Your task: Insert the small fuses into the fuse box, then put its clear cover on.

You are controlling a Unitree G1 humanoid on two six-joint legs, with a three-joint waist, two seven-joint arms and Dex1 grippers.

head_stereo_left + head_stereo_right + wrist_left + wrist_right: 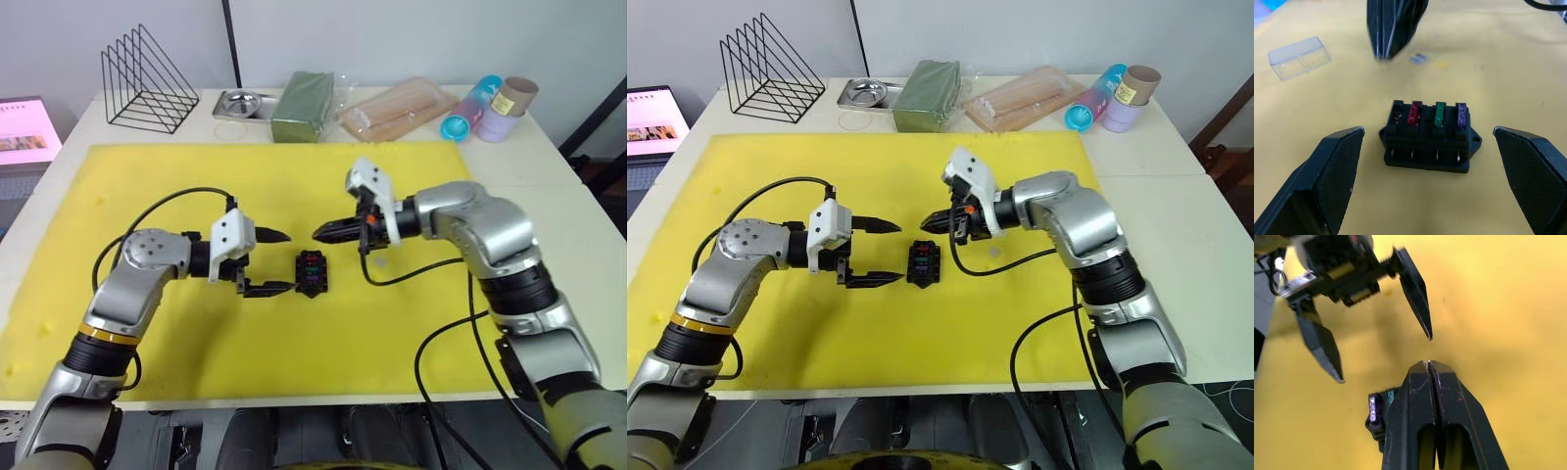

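The black fuse box [312, 271] lies in the middle of the yellow mat [196, 372]. Red [1414, 113], green [1440, 114] and purple [1461, 115] small fuses stand in its slots, and the slot beside the red one looks empty. A tiny pale piece [1419, 58], which may be the grey fuse, lies on the mat beyond the box. The clear cover [1299, 57] rests on the mat farther off. My left gripper [289, 260] is open just left of the box, its fingers reaching toward both ends. My right gripper [318, 233] hovers shut above the box's far side, with nothing seen in it.
Behind the mat stand a wire rack [147, 83], a metal tray [243, 103], a dark green block [304, 105], a clear bag of sticks [397, 110] and some tubes [490, 106]. A lit screen [24, 127] sits at the far left.
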